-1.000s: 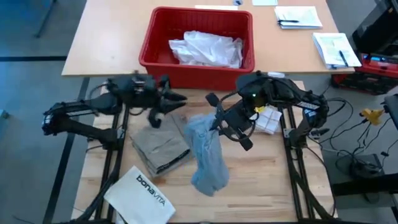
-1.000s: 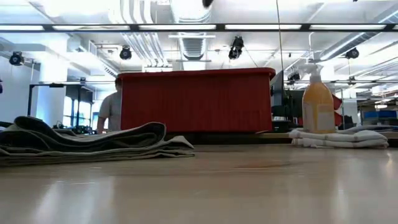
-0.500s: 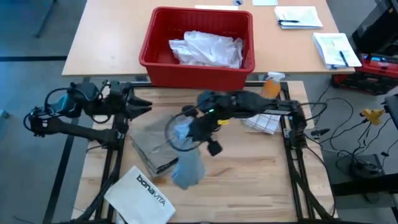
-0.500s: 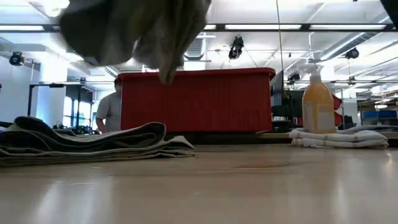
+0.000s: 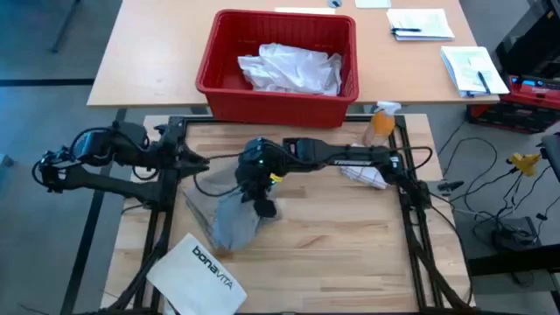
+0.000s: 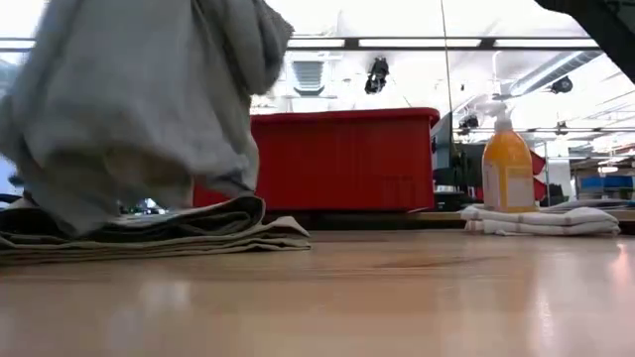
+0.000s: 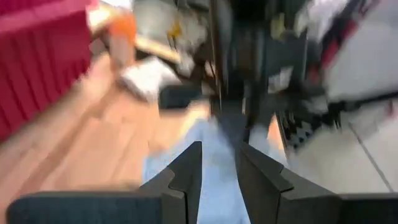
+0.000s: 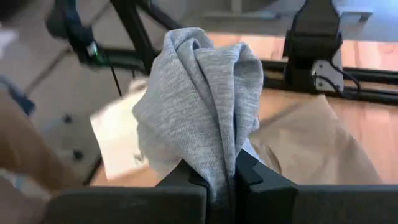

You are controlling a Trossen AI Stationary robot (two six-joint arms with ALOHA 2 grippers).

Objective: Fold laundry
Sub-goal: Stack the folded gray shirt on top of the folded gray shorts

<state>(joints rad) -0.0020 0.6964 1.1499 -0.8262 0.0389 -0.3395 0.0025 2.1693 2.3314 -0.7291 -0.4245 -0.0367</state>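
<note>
The grey T-shirt [image 5: 234,217] hangs bunched from my right gripper [image 5: 255,179], which is shut on it above the table's left half. In the low view the T-shirt [image 6: 129,109] reaches down to the folded khaki-tan piece [image 6: 159,230], which lies flat on the table [image 5: 332,236]. Just left of both, my left gripper [image 5: 199,163] stands with a narrow gap between its fingers and nothing in it. The white shirt [image 5: 289,68] lies crumpled in the red basket [image 5: 219,83] at the back. My right gripper pinches a gathered bunch of the grey T-shirt [image 8: 214,163] between its two fingers, several layers together. The arm reaches in from the table's right, and the fingers slant downward. The T-shirt hangs slack below them, its lower end on or just over the khaki-tan piece.
A stiff white "bonavita" bag [image 5: 197,271] lies at the near left corner. An orange spray bottle [image 5: 379,124] and a folded white cloth [image 5: 363,173] stand at the far right. Bare wood shows across the near right of the table.
My right gripper has swung from the table's middle toward its left edge and gone down with the grey T-shirt. The T-shirt hung clear of the table and now reaches down over the khaki-tan piece. My left gripper has drawn back toward the left edge.
</note>
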